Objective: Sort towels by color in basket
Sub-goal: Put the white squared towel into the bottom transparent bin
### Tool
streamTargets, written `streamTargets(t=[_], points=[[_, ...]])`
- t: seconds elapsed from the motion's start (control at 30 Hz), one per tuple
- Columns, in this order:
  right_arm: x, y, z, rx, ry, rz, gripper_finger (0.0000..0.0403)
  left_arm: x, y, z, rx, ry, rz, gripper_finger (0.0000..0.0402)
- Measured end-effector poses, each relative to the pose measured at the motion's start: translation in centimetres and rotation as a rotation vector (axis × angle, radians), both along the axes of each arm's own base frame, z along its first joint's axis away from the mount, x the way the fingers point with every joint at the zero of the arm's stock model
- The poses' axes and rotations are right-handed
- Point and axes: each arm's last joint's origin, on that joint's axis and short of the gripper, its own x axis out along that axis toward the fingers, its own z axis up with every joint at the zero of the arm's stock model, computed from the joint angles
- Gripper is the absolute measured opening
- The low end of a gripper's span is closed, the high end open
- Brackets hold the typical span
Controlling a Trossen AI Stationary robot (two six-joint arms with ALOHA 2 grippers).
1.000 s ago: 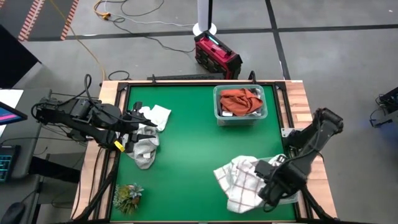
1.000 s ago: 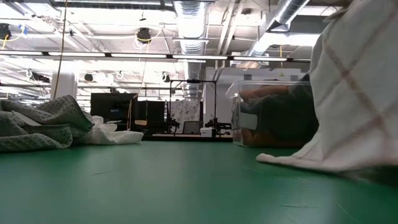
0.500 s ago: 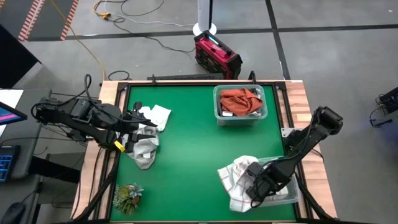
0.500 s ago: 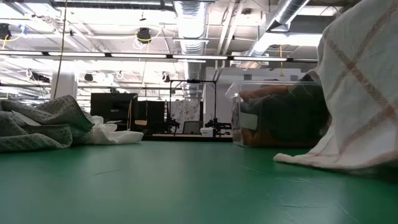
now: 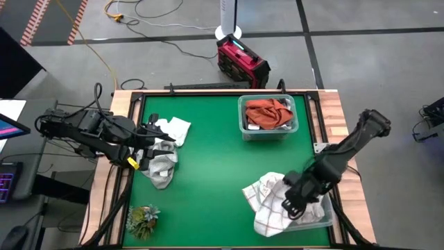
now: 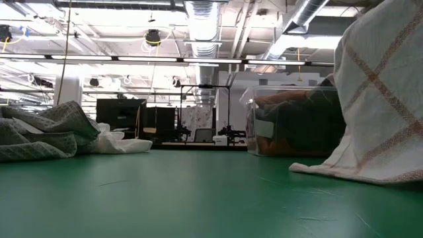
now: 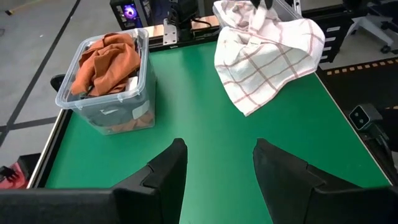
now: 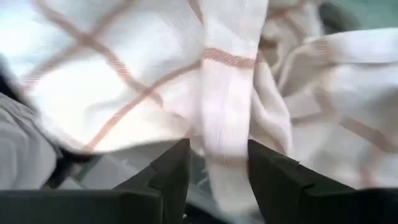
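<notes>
Hovering over the near right corner of the green worktop [image 5: 208, 173], your right tool [image 5: 290, 205] has its fingers parted with the white checked towel [image 5: 267, 201] draped just beneath them over a clear bin [image 5: 320, 215], while your left tool [image 5: 147, 146] waits open beside the grey towels [image 5: 161, 167].

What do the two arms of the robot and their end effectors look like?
Both arms are dark, almost black, with jointed segments. The left arm carries thin loose cables and a small yellow tag near its end effector. The right arm looks bulkier. In the wrist views, each end effector has two dark, blocky, angular fingers.
</notes>
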Motion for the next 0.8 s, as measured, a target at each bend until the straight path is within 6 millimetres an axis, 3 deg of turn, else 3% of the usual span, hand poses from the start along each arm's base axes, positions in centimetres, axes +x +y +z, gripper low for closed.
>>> streamTargets(t=[0.17, 0.33, 0.43, 0.53, 0.67, 0.8], points=[[1.3, -0.6, 3.5, -0.12, -0.209, 0.034, 0.0175, 0.0, 0.0, 0.0, 0.012, 0.0, -0.006, 0.0174], [6.5, 0.6, 4.6, -0.26, -0.497, 0.246, 0.0168, 0.0, 0.0, 0.0, 0.014, 0.0, -0.007, 0.0174], [10.3, 1.9, 3.8, -0.317, -0.601, 0.434, 0.0168, 0.0, 0.0, 0.0, 0.013, 0.0, -0.006, 0.0174], [13.6, 3.4, 2.0, -0.291, -0.565, 0.624, 0.0168, 0.0, 0.0, 0.0, 0.015, 0.0, -0.008, 0.0174], [16.5, 4.8, -0.1, -0.207, -0.432, 0.779, 0.0168, -0.4, 0.1, 0.5, 0.059, 0.012, -0.027, 0.0174], [18.0, 5.7, -1.9, -0.104, -0.258, 0.848, 0.0168, -1.4, 0.4, 1.9, 0.05, -0.013, -0.023, 0.0174]])
